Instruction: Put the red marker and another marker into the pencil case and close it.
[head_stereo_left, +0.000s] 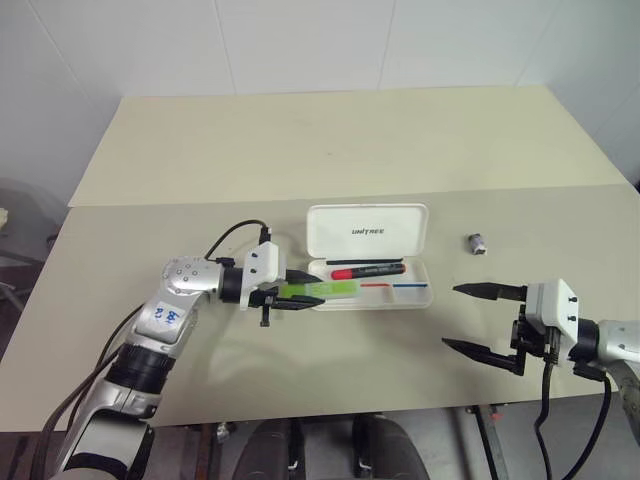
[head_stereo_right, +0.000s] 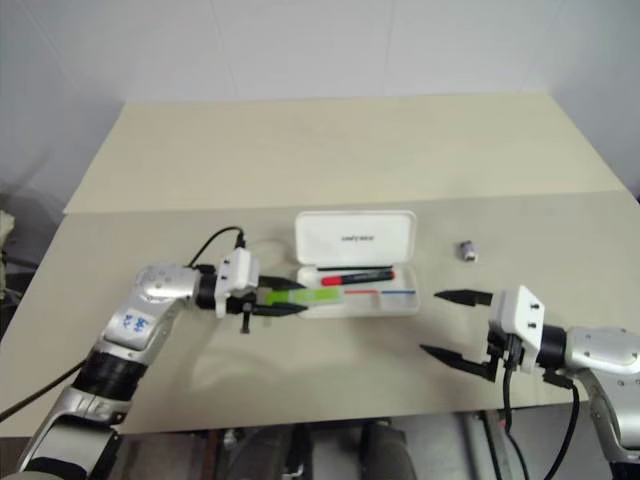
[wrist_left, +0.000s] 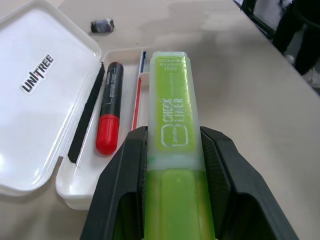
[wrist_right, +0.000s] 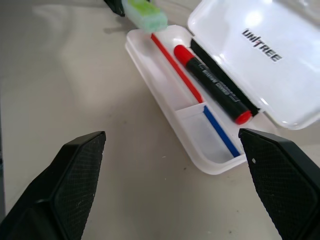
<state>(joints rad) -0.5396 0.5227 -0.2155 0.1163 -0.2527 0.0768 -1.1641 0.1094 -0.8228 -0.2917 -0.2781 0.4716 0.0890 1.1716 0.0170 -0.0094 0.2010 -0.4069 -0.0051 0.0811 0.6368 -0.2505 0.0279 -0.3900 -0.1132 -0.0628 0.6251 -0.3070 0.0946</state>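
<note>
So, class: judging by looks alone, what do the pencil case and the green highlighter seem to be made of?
pencil case: probably hard white plastic, glossy; light glints off its open lid.
green highlighter: apparently translucent plastic, smooth; its printing and edges show through a milky cap.

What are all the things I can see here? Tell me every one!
pencil case: one, white, open on the near table, lid tipped back with dark UNITREE print.
red marker: one, red cap and black barrel, lying in the case along the hinge side.
red line and blue line: one each, thin, lying in the case's front part.
green highlighter: one, see-through light green, held over the case's left end.
small object: one, grey and dark, on the table to the right of the case; too small to tell what it is.
tables: two, beige, pushed together.
left gripper: one, black fingers, shut on the highlighter.
right gripper: one, black fingers, open, holding nothing, to the right of the case.
</note>
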